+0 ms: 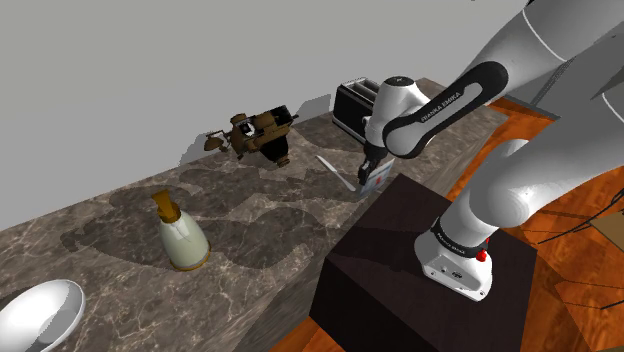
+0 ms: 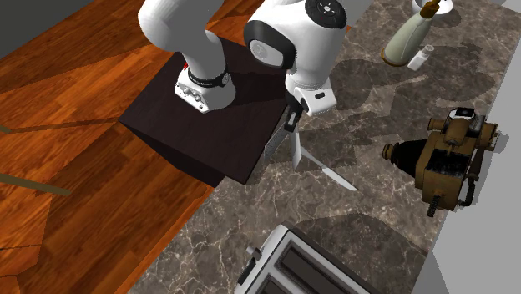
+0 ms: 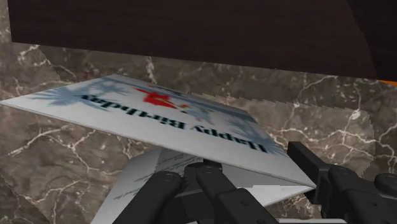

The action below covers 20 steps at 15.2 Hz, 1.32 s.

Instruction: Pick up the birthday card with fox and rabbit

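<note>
Folded white birthday card (image 3: 172, 118) with blue "Happy Birthday" lettering and a small red figure stands half open like a low tent on the dark veined marble worktop (image 1: 120, 220), close against the edge of the dark box stand (image 1: 400, 250). One leaf is raised and the other lies under it. Running across the shoulder view from the left, a glossy white bowl (image 1: 40, 312) sits at the near corner. Next come a cream bottle-shaped vase with a gold neck (image 1: 183, 240) and a brown and black antique-looking camera (image 1: 262, 137) by the wall. All three are well apart from the card. The card itself follows, and a black and silver toaster (image 1: 355, 100) stands behind it. The black-fingered white claw (image 3: 254, 168) hangs low just beside the card. In the wrist view its fingers are spread apart, with the card's near corner lying between them, and neither finger seems to press on it, so nothing is gripped. I judge the card to be very light, thin and bendy, with a smooth face that could slide on the marble or slip between the pads. The raised leaf's free edge, or better the stiffer part near the fold, looks like the place to pinch it. A gentle squeeze should do, since a hard one may crease it.
</note>
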Available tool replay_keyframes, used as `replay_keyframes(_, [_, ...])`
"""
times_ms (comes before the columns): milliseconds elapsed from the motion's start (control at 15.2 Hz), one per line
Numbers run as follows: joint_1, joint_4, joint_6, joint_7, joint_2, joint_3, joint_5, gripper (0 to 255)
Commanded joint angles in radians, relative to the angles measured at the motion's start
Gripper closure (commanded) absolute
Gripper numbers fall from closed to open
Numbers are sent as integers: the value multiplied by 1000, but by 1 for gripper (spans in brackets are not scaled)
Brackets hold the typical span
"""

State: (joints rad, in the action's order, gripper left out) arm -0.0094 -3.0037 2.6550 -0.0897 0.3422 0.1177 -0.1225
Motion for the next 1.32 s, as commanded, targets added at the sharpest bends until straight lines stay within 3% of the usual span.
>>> replay_keyframes(0, [0,-1,-1,0,-1,0,0,255])
replay_keyframes(132, [-3,-2,-1,-3,0,2,-2,255])
replay_keyframes(1122, [-1,62,-335,-11,271,-10,14,255])
replay_keyframes(1254, [0,62,-338,-11,273,-10,14,255])
